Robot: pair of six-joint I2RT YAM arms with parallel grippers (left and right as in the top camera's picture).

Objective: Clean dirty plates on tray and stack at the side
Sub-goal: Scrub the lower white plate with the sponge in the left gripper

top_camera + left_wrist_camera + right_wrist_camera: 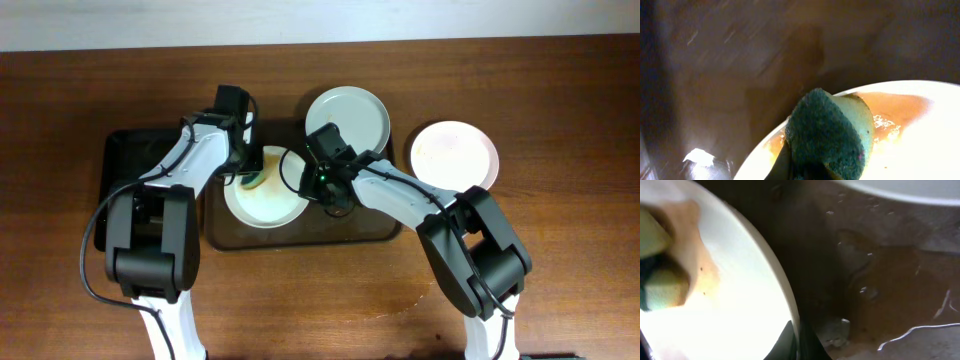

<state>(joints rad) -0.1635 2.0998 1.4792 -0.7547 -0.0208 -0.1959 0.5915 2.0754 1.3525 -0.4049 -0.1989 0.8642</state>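
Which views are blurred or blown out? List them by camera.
Overhead: sharp, evenly lit. Left wrist: the tray floor is smeared by motion blur, while the sponge on the dirty plate is fairly clear. Right wrist: soft focus throughout, and that plate's face is overexposed to near white; wet glints on the tray.

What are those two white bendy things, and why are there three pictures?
They are two robot arms at a wooden table. One picture looks down from above; the other two come from little cameras on each wrist. The left fingers hold a green sponge and rub an orange smear off a dirty plate lying in a brown tray. The right fingers grip that plate's edge to steady it. Another plate waits on the tray, and a pink plate sits aside.
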